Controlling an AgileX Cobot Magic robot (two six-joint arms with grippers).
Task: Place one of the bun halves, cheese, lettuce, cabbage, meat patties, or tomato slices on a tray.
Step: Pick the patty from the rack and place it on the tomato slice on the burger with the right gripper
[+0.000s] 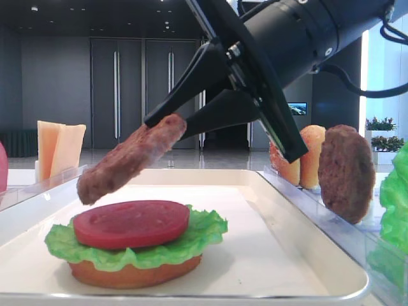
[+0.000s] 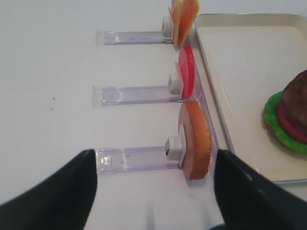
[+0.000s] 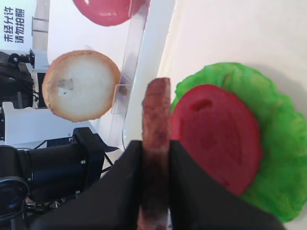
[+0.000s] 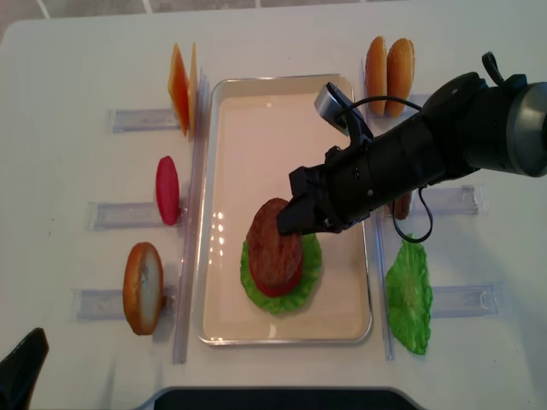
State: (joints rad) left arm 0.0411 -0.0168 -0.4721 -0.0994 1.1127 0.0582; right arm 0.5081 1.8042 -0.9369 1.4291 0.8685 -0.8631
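Patty (image 1: 131, 159) pinched tilted in right gripper (image 1: 167, 122) above tomato slice (image 1: 131, 223); released now, it may slide off-stack. Left gripper (image 2: 153, 191) wide, empty.

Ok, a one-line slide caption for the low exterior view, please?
Right gripper holds a tilted meat patty above the tomato slice, lettuce and bun bottom stacked on the tray.

Right arm (image 4: 444, 145): thick matte-black cylindrical housing, black cable looping off it, small grey camera block on top. Right gripper (image 1: 167, 122): black wedge-shaped fingers. Left gripper (image 2: 153, 191): black fingers too.
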